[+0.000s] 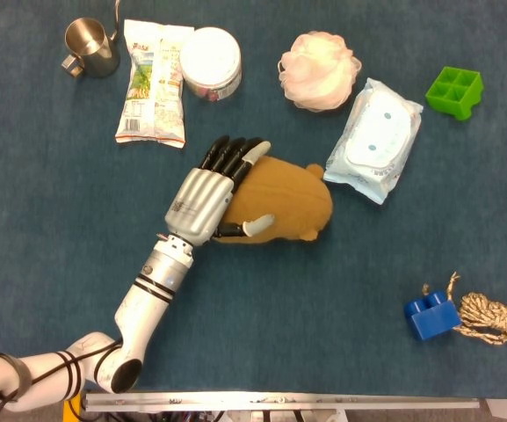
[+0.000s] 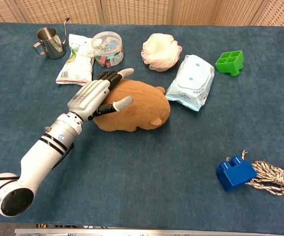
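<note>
The left hand [image 1: 207,195] lies over the near end of the brown plush toy [image 1: 290,200], fingers [image 2: 113,76] draped across its top and thumb along its front side. The fingers are spread around the toy; they do not clamp it. The toy rests flat on the blue table [image 1: 323,308], centre of the field, just beside the wet wipes pack [image 1: 374,139] and near the snack bag [image 1: 152,81]. Judgement: the reach is done, contact made; the open hand is stroking the toy, with no grasp or lift under way. The right hand shows in neither view.
</note>
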You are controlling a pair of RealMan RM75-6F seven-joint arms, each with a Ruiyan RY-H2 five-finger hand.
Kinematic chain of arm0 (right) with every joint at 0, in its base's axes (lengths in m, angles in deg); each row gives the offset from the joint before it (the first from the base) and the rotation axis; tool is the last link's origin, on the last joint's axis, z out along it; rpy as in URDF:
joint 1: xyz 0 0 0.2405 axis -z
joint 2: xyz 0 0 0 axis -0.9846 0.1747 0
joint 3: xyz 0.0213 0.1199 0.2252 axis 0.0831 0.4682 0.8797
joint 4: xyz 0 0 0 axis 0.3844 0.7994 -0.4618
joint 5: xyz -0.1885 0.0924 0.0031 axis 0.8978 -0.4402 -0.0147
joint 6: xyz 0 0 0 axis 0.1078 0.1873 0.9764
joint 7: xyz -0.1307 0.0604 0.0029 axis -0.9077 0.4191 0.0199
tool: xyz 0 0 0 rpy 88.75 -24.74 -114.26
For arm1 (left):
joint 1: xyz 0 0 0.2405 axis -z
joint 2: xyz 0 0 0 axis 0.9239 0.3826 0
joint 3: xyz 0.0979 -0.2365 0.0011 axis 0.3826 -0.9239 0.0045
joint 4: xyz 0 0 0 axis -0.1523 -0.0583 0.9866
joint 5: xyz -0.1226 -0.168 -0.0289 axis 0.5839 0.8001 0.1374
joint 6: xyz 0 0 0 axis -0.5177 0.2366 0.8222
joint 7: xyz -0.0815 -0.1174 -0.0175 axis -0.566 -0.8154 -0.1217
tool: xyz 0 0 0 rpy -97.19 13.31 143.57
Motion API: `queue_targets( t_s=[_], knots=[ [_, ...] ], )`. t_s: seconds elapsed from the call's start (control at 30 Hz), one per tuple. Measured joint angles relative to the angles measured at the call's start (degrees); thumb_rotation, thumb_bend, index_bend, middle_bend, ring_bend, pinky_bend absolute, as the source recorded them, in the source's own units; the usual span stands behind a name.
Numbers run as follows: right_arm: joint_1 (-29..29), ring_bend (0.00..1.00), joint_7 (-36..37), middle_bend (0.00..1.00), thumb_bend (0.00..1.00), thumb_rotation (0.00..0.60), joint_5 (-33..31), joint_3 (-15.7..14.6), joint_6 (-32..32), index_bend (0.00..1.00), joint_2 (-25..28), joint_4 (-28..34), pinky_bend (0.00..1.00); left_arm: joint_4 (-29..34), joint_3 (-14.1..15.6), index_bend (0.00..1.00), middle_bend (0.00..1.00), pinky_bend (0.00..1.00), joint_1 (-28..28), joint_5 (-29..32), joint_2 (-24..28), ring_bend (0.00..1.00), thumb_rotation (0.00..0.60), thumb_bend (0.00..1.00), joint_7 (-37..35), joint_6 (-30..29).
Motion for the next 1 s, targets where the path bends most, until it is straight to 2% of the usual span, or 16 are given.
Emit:
queue_targets(
  t_s=[0.4, 1.0],
  knots=[
    [-0.09, 0.22, 0.46, 0.36, 0.07, 0.6, -0.22, 0.19, -0.27, 0.35, -0.14, -0.42, 0.25, -5.51, -1.25, 0.04, 0.09, 0.01, -0.17, 1.63, -1.6, 0.07, 0.014, 0.04, -0.77, 0.83],
    [0.19, 0.22, 1.01, 0.36, 0.07, 0.6, 0.01, 0.24, 0.21, 0.35, -0.15, -0.54, 0.25, -1.21, -3.19, 0.04, 0.09, 0.01, -0.47, 1.66, 3.15, 0.07, 0.014, 0.04, 0.94, -1.46]
  ],
)
